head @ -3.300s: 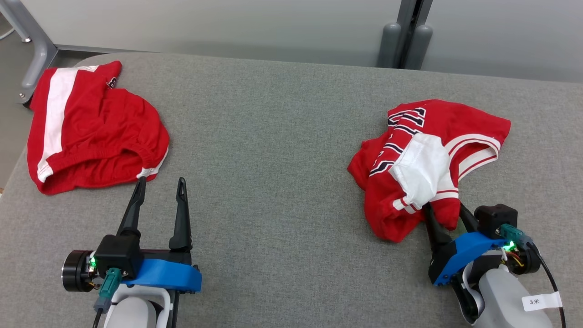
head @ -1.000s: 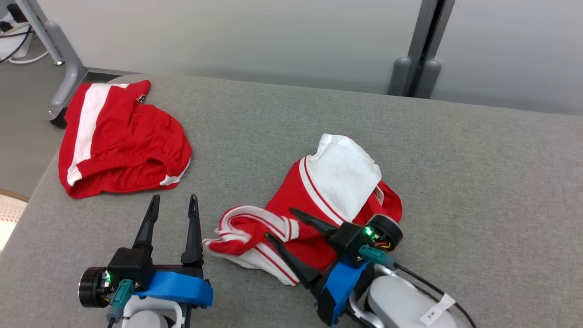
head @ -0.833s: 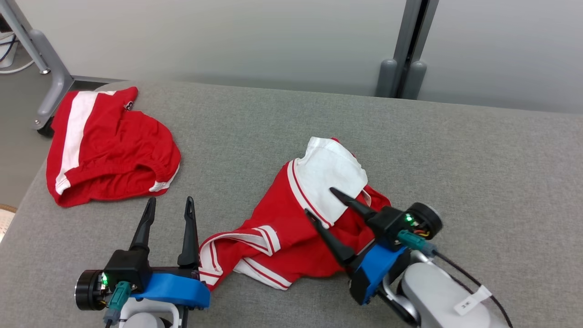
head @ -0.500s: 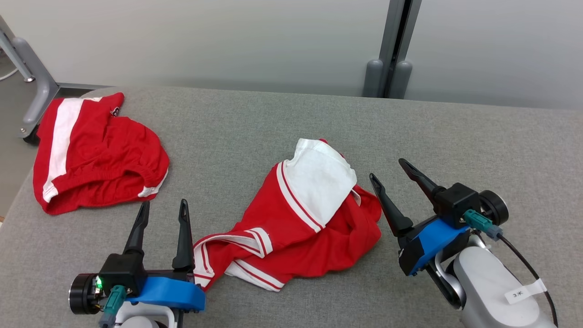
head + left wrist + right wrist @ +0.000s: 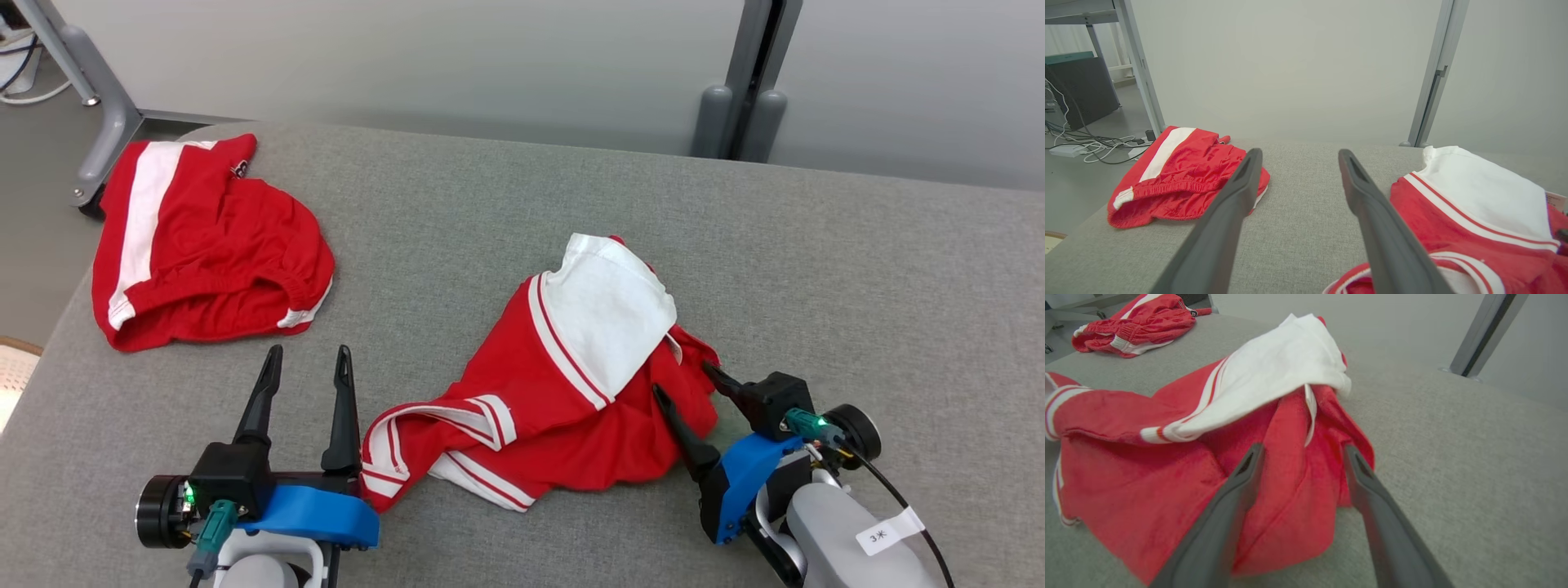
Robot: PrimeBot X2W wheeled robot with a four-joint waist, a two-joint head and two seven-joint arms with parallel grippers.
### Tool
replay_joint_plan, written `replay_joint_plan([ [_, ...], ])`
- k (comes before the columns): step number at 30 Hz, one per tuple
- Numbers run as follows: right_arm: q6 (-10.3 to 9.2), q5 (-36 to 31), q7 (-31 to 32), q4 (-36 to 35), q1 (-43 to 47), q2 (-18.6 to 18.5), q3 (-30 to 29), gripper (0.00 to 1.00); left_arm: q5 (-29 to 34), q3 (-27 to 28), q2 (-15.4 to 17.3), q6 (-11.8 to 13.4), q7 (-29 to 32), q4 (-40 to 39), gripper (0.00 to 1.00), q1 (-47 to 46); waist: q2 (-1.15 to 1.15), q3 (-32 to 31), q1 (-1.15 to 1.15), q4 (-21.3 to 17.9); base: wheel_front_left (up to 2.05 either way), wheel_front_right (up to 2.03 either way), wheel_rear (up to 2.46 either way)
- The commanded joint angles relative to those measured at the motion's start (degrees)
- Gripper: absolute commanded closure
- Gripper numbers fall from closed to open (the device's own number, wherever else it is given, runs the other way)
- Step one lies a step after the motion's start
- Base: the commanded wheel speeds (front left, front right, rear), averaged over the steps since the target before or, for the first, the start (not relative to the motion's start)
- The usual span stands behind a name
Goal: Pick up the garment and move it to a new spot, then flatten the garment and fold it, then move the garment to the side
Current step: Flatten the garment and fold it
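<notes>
The garment, a red jersey with white stripes and a white panel, lies crumpled in the middle of the grey table. My right gripper is open at the garment's right edge. In the right wrist view its two fingers straddle a raised red fold of the garment, with the right gripper low over the cloth. My left gripper stands open just left of the garment's striped sleeve, holding nothing. In the left wrist view the left gripper points across bare table, with the garment to its right.
Red shorts with a white side stripe lie at the table's far left corner, also the shorts ahead-left of the left fingers. A grey wall and a metal post stand behind the table. A frame leg stands off the left edge.
The right gripper drew back to the right off the garment, then came in again to straddle its right edge. The garment spread out a little. The head camera shifted; the left gripper stayed.
</notes>
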Motion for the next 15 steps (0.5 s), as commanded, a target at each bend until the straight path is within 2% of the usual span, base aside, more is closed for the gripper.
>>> replay_joint_plan([
  [1,0.01,0.68,-0.01,1.68,-1.03,0.21,0.36,0.0,-0.41,0.07,-0.05,0.2,-0.15,0.0,0.0,-1.02,0.0,0.45,0.0,0.56,0.0,0.0,0.0],
  [3,0.01,1.34,0.02,4.69,-1.94,0.7,1.03,0.0,-0.45,-0.01,-0.07,0.32,-0.15,0.05,0.0,-1.21,0.0,0.71,0.0,0.93,0.0,0.0,0.0],
  [4,0.01,1.85,0.02,6.01,-2.44,0.95,1.39,0.21,-0.5,-0.05,-0.07,0.34,-0.15,0.07,0.0,-1.2,0.0,0.8,0.0,1.02,0.0,0.0,0.0],
  [5,0.01,2.44,0.11,7.2,-2.86,1.16,1.87,1.0,-0.55,-0.07,-0.06,0.39,-0.15,0.05,0.0,-1.19,0.0,0.88,0.0,1.06,0.0,0.0,0.0],
  [10,0.01,4.79,-0.22,8.33,-4.56,0.65,2.68,1.0,-0.63,0.44,-0.06,0.99,-0.15,-0.21,0.0,-0.4,0.0,0.83,0.0,-0.38,0.0,0.0,0.0],
  [15,0.0,5.82,-0.3,2.84,-2.74,-1.82,-0.79,1.0,-0.89,0.58,-0.06,0.98,-0.15,-0.1,0.0,-0.35,0.0,0.09,0.0,-2.97,0.0,0.0,0.0],
])
